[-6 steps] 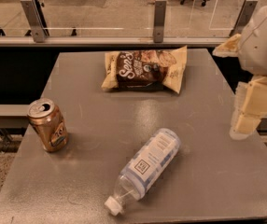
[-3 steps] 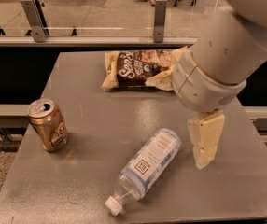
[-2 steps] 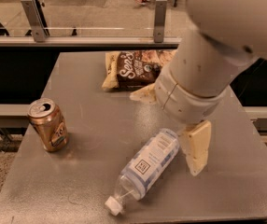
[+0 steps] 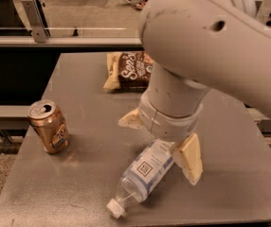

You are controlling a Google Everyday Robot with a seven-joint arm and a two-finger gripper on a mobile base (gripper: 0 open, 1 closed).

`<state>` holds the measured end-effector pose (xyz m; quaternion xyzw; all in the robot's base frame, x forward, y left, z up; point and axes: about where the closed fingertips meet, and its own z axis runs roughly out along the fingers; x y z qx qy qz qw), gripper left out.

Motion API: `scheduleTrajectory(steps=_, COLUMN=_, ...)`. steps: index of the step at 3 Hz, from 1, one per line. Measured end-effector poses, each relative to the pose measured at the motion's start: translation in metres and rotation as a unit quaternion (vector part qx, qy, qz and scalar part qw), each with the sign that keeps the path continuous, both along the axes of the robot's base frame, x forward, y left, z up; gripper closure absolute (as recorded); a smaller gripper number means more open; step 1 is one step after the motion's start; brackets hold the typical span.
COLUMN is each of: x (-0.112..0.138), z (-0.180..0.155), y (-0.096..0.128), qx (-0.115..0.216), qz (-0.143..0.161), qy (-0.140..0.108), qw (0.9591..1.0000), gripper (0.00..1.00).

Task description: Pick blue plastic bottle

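Note:
The blue plastic bottle (image 4: pixel 145 171) lies on its side on the grey table (image 4: pixel 78 89), near the front. Its white cap (image 4: pixel 114 207) points front-left, and the pale label with a small dark square logo faces up. My gripper (image 4: pixel 161 143) hangs from the big white arm directly over the bottle's far end. It is open. One cream finger (image 4: pixel 130 121) is on the bottle's left and the other finger (image 4: pixel 190 160) on its right, so they straddle the bottle's base. The base itself is hidden under the wrist.
A gold-bronze drink can (image 4: pixel 49 126) stands upright at the left edge. A brown snack bag (image 4: pixel 128 70) lies at the back of the table, partly behind the arm. A glass railing and floor lie beyond the table.
The arm has swung from the right edge leftward over the table and come down over the bottle's far end. The bottle, can and bag have not moved.

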<state>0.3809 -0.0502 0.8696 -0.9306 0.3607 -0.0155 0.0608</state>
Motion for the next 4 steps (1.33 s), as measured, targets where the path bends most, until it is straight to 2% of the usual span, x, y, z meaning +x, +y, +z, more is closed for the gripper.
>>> scheduleTrajectory(steps=1, x=-0.001, z=-0.015, y=0.003, qx=-0.016, qz=0.026, qy=0.016, qw=0.9994, gripper=0.00)
scheduleTrajectory(steps=2, x=-0.001, z=-0.023, y=0.004, qx=-0.028, qz=0.037, qy=0.030, qw=0.9985, gripper=0.17)
scheduleTrajectory(steps=3, x=0.001, z=-0.023, y=0.001, qx=-0.035, qz=0.020, qy=0.045, qw=0.9981, gripper=0.41)
scheduleTrajectory(steps=4, x=0.004, z=-0.017, y=-0.009, qx=-0.033, qz=-0.028, qy=0.058, qw=0.9974, gripper=0.72)
